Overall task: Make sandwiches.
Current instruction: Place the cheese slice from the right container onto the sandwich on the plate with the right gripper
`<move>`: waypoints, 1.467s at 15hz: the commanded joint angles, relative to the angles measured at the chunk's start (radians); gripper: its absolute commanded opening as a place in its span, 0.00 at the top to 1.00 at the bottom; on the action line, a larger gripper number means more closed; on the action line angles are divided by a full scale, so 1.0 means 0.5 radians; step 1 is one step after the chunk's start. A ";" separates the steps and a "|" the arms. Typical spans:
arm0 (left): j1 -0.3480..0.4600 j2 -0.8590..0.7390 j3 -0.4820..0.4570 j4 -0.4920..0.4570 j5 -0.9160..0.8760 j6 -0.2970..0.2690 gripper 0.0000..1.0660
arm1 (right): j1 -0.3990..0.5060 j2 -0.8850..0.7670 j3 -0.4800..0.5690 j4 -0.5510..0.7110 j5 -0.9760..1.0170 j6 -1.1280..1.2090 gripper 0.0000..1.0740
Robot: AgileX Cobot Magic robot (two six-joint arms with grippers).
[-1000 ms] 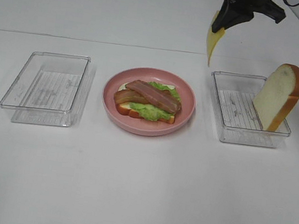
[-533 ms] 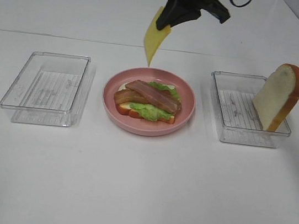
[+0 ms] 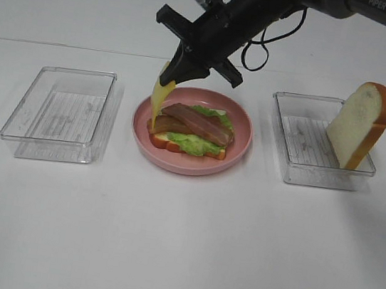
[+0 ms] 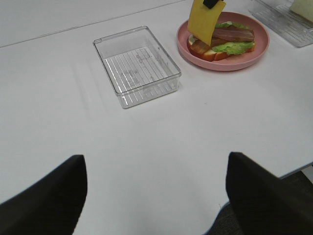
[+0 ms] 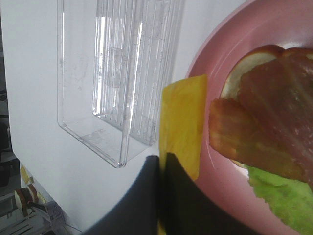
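Note:
On the round pink plate (image 3: 189, 168) lies a partly stacked sandwich (image 3: 191, 128): a bread slice, green lettuce and two bacon strips. My right gripper (image 3: 175, 70) reaches across from the upper right and is shut on a yellow cheese slice (image 3: 157, 100). The slice hangs down over the plate's left rim, its tip near the bacon. In the right wrist view the cheese (image 5: 183, 127) sits beside the bacon (image 5: 264, 122) and lettuce (image 5: 279, 196). A second bread slice (image 3: 360, 125) leans upright in the right clear container (image 3: 297, 170). My left gripper (image 4: 156, 196) is open and empty, far from the plate (image 4: 222, 64).
An empty clear container (image 3: 61, 113) stands left of the plate, also in the left wrist view (image 4: 137, 66) and the right wrist view (image 5: 117, 73). The white table runs wide in front of the plate and containers. A cable loops off the right arm.
My right gripper carried the cheese slice from above the right container leftward and down to the plate's left edge. The stack and the bread slice have not moved.

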 commanded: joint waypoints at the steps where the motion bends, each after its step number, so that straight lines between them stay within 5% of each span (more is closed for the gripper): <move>1: 0.004 -0.046 0.010 -0.008 -0.020 0.000 0.30 | 0.002 0.050 0.004 0.008 -0.026 -0.032 1.00; 8: 0.004 -0.046 0.010 -0.008 -0.020 0.000 0.30 | -0.002 0.038 0.004 -0.644 0.002 0.288 1.00; 12: 0.004 -0.046 0.010 -0.008 -0.020 0.000 0.30 | -0.002 0.038 0.004 -0.776 0.068 0.356 1.00; 14: 0.004 -0.046 0.010 -0.008 -0.020 0.000 0.30 | -0.002 0.038 0.004 -0.776 0.082 0.352 0.87; 17: 0.004 -0.046 0.010 -0.008 -0.020 0.000 0.30 | 0.000 0.038 0.004 -0.776 0.116 0.322 0.38; 22: 0.004 -0.046 0.010 -0.008 -0.020 0.000 0.30 | 0.000 -0.120 -0.030 -1.024 0.228 0.310 0.31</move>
